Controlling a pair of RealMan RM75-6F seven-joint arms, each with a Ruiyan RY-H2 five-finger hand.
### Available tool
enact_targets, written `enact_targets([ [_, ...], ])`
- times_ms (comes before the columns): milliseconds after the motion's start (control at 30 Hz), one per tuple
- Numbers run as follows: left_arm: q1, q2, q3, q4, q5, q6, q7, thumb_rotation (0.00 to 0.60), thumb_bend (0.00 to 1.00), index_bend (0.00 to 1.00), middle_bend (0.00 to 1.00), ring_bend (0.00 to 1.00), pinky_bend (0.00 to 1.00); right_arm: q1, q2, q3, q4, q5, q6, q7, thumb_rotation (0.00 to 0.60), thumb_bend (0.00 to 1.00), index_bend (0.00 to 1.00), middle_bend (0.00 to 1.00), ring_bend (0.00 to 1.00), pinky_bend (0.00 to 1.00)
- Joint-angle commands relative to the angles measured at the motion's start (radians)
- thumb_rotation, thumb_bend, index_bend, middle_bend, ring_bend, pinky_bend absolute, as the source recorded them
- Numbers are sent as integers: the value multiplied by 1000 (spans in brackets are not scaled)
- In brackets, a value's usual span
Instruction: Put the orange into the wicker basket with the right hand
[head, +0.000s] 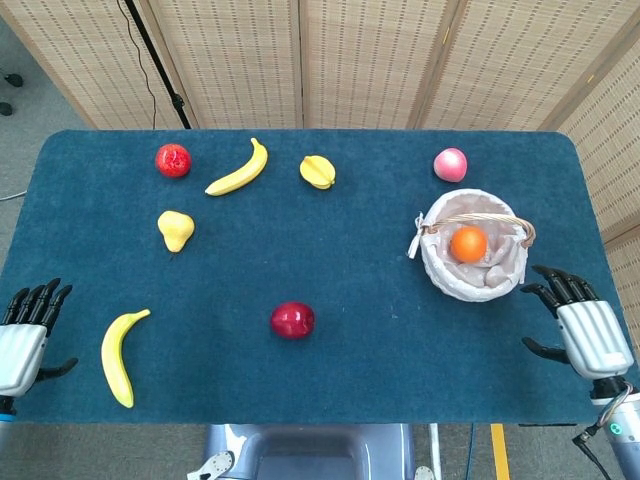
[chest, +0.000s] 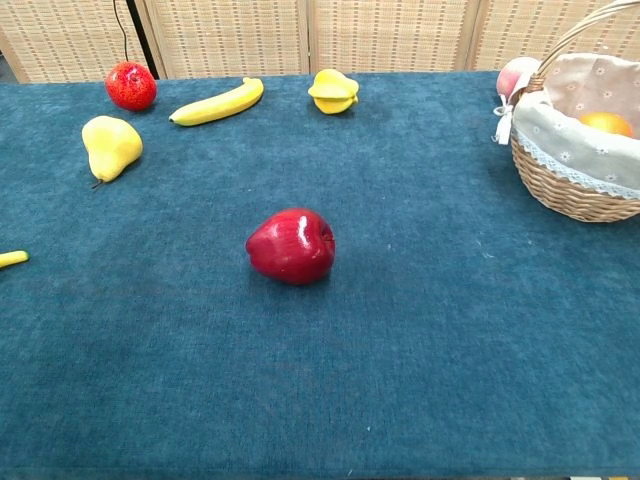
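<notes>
We are seeing the orange (head: 468, 244) lying inside the wicker basket (head: 440, 272) while our right hand (head: 584, 327) is hovering empty, fingers spread, just beside it, where a careless sweep risks knocking the basket.

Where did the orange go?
The orange sits inside the wicker basket on the table's right side in the head view, just below the pink apple.
</notes>
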Motion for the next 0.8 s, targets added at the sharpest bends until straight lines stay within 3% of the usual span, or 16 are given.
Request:
enact_targets([
  [33,2,2,1,-1,9,9,0,600,0,0,0,0,0,-35,-50,-4,98,53,1,-12,600,76,299,159,174,176],
  [367,8,2,6,-1,23,22,8,600,0,0,0,0,0,-81,-130,22,259,132,12,-17,600,77,300,152,166,166],
  [800,9,1,6,-4,25,22,16,600,0,0,0,0,0,-91,-130,38,272,107,20,21,600,79,309,152,165,164],
])
